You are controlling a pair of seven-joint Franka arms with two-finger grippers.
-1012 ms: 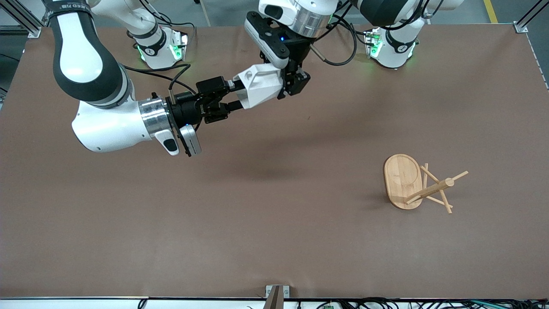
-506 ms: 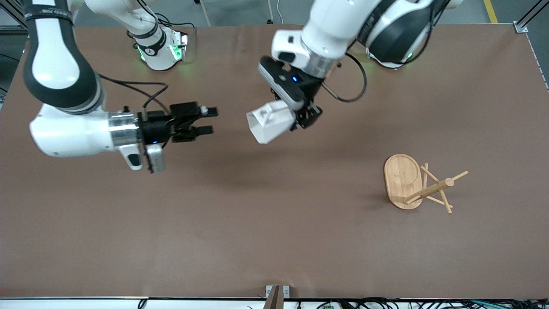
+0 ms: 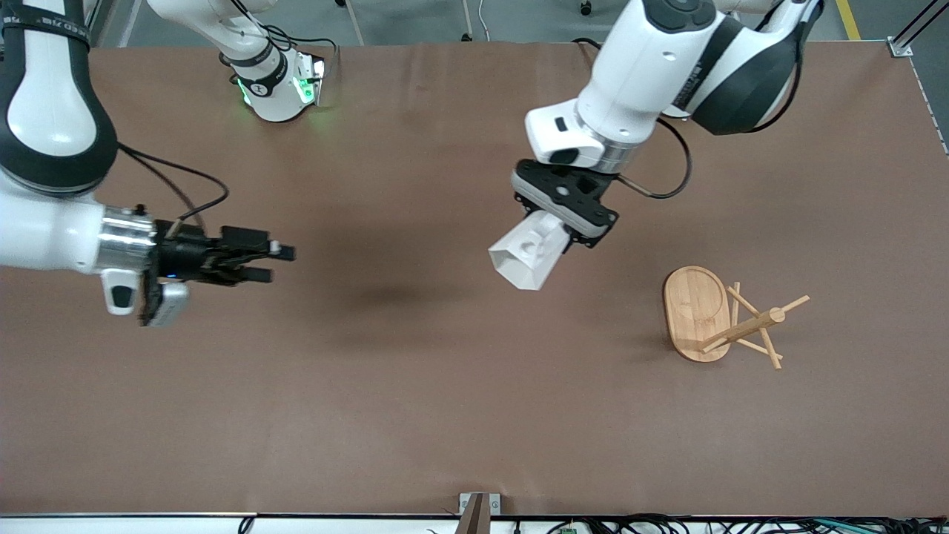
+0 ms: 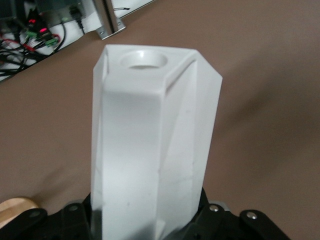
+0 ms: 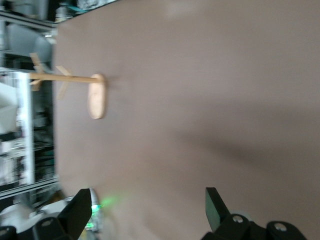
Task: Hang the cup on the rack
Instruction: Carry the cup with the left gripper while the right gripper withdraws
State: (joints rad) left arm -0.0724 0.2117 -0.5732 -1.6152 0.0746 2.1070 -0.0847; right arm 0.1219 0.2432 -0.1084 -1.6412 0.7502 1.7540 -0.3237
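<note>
My left gripper [image 3: 554, 237] is shut on the base end of the white faceted cup [image 3: 528, 259] and holds it tilted above the table middle, rim pointing away from the gripper. In the left wrist view the cup [image 4: 155, 135] fills the frame, and its handle hole [image 4: 144, 59] shows at the end away from the gripper. The bamboo rack [image 3: 730, 320] stands on its oval base [image 3: 693, 308] toward the left arm's end, apart from the cup. My right gripper [image 3: 276, 262] is open and empty over the right arm's end. The right wrist view shows the rack [image 5: 75, 79] far off at the upper left.
The brown table [image 3: 445, 415] carries only the rack. The arm bases [image 3: 278, 81] stand along the table's edge farthest from the front camera. A small bracket [image 3: 478, 504] sits at the edge nearest the camera.
The right gripper let go of the cup and drew back toward its end of the table. The left gripper carried the cup toward the rack and tilted it.
</note>
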